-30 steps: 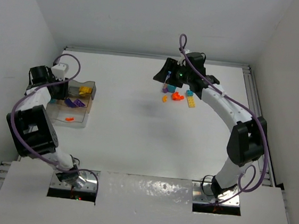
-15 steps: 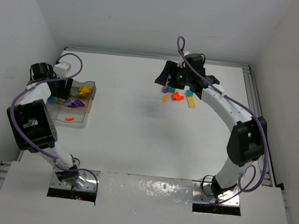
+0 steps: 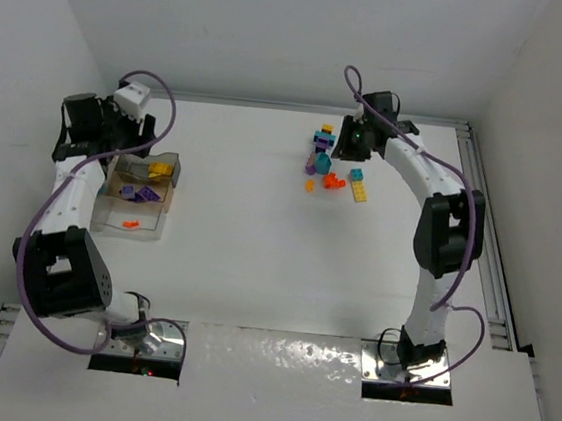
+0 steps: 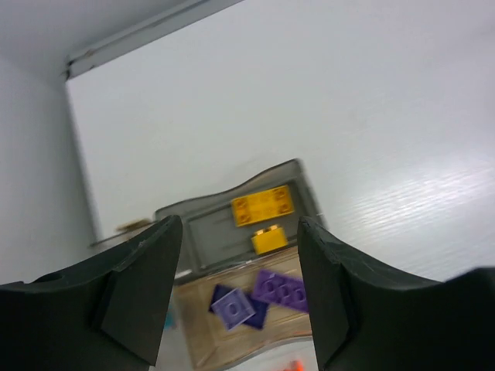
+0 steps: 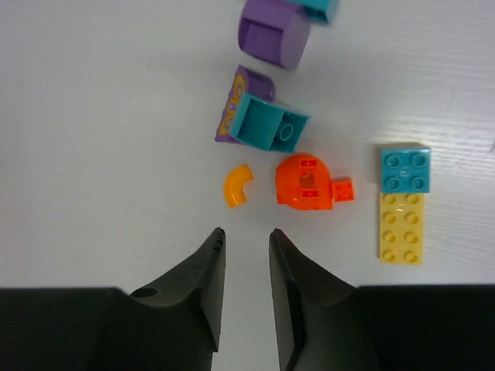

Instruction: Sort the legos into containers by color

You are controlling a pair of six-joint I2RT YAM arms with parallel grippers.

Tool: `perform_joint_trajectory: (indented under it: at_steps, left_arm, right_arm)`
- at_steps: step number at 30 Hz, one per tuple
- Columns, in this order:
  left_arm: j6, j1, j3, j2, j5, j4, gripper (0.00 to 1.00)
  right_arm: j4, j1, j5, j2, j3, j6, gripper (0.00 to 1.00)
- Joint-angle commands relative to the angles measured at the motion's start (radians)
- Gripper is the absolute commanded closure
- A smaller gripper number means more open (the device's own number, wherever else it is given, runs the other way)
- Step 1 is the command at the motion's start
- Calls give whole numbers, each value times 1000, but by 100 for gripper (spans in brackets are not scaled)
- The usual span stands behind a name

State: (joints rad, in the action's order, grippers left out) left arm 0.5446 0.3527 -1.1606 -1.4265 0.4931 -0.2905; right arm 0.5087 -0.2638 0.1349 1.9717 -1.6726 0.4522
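Overhead, my left gripper (image 3: 125, 144) hangs above the containers (image 3: 170, 199), which sit near the table's left edge. My right gripper (image 3: 343, 149) hovers by the loose legos (image 3: 330, 170) toward the far edge, right of middle. Each arm stands at its own end of the job, I judge.

Through my left wrist, the left gripper (image 4: 236, 228) is spread wide and holds nothing. Below it one bin holds yellow bricks (image 4: 263, 205) and the next holds purple plates (image 4: 282, 287), so the colours are kept apart behind greyish walls.

Through my right wrist, the right gripper (image 5: 246, 236) is nearly closed, with a thin gap left and nothing in it. It sits just short of an orange elbow piece (image 5: 237, 185), probably my next pick. Beside that lie an orange dome (image 5: 304, 182), a teal brick (image 5: 267, 127), a purple cylinder (image 5: 272, 35) and a yellow plate (image 5: 401, 226).
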Motion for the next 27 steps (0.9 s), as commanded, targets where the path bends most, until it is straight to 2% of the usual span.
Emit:
perform_joint_trajectory:
  at_steps: [1, 2, 3, 6, 7, 8, 18, 26, 27]
  left_arm:
    - [-61, -57, 73, 58, 32, 62, 41]
    - [-72, -64, 88, 66, 29, 73, 41]
    - [-80, -75, 117, 80, 28, 80, 41]
    - [-91, -90, 153, 98, 18, 90, 41]
    - [-92, -90, 157, 103, 16, 85, 41]
    - [-92, -90, 160, 103, 9, 82, 41]
    - [-101, -90, 167, 120, -39, 105, 41]
    - [-117, -92, 160, 120, -34, 128, 41]
    - [-117, -92, 159, 120, -36, 131, 41]
  right_arm:
    - [84, -25, 6, 81, -62, -29, 72]
    - [71, -29, 17, 81, -59, -20, 72]
    - [56, -47, 17, 93, -46, -8, 65]
    - [2, -123, -90, 117, -29, -15, 51]
    - [1, -146, -151, 131, -36, -42, 44]
    - [10, -178, -176, 148, -64, -52, 42]
    - [109, -198, -267, 325, -153, -14, 44]
    - [45, -199, -276, 358, -107, -41, 47]
    - [48, -199, -287, 368, -113, -46, 51]
